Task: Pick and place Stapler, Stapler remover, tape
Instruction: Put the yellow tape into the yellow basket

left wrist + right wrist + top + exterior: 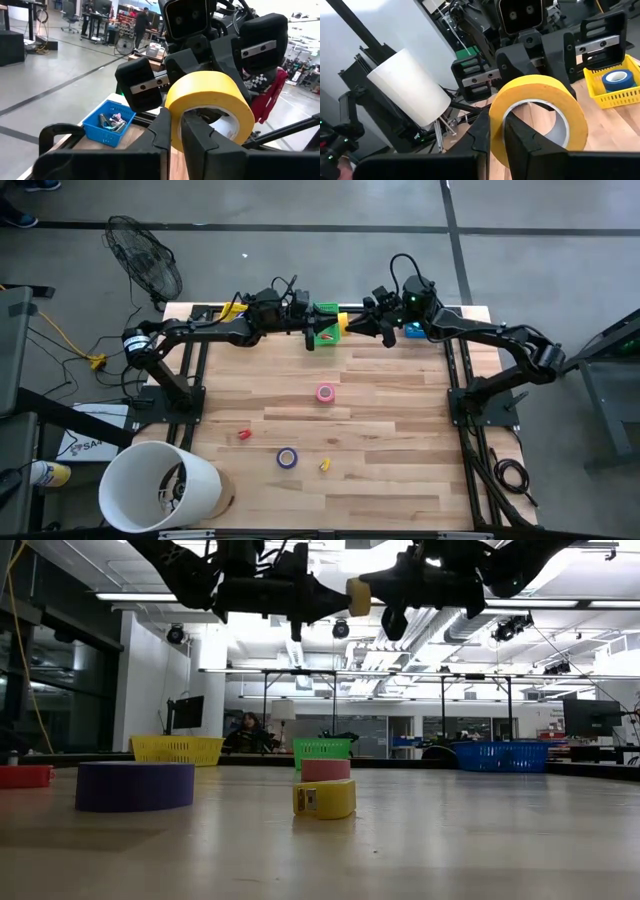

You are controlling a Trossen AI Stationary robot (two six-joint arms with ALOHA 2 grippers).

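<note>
Nearest me, my left gripper (176, 131) was pinched shut on the rim of a wide yellow tape roll (210, 102). Opposite, my right gripper (497, 134) clamped the same roll, held high above the table's far edge.

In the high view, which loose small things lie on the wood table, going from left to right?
Small red piece → purple tape roll → pink tape roll, farther back. The small yellow piece sits at about the same place across as the pink roll, so its order is unclear.
</note>
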